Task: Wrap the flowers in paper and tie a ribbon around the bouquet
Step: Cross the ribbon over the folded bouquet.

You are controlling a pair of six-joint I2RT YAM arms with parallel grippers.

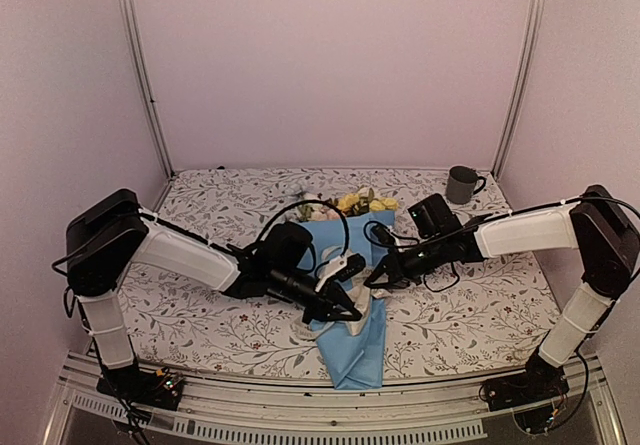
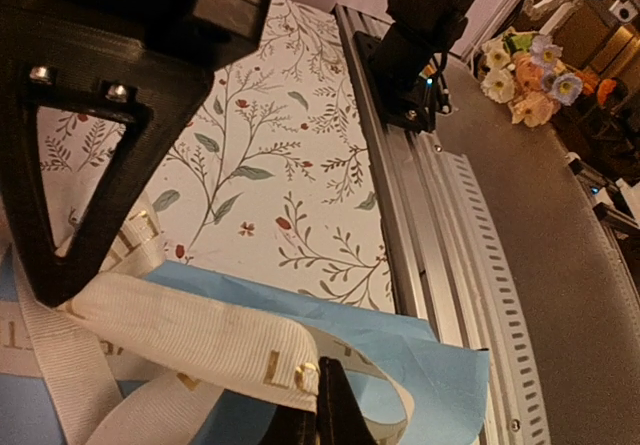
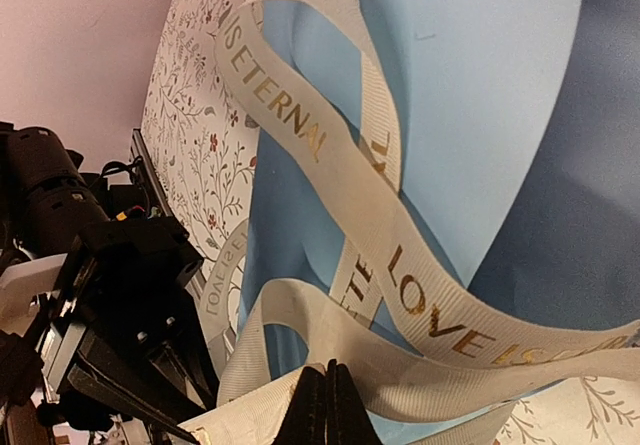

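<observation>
L gripper [image 1: 345, 305]: my jaws pinched tight on the ribbon [image 2: 200, 340], over the lower part of the bouquet [image 1: 355, 295]. L wrist view shows the band running from the R gripper's finger across to my closed tips, gold letters up.
Ribbon: cream w/ gold print, looped & crossed over the blue paper [image 3: 480, 85]; one strand runs between my grippers. Tails lie loose on the wrap; can't tell if a knot is formed yet.
Bouquet: blue cone lying mid-table on the cloth [image 1: 200, 325], narrow end toward the near edge & overhanging it a bit; flowers [image 1: 360, 203] poke out the far, wide end.
R gripper [image 1: 385, 275]: jaws closed flat on the same strand L holds, just beside the cone's right edge; R wrist view shows the band bending right at my tips.
Step, my guess: tying, i.e. drawing the crossed strands snug round the cone.
How to do well: pull both ends apart evenly, low & roughly level, so the crossing cinches on the cone, not off it. Keep both pinches firm; flat ribbon prob slips easy. Go slow, paper is thin & could crumple or slide toward the edge.
Mug [image 1: 462, 183]: far right, well apart, no worry.
</observation>
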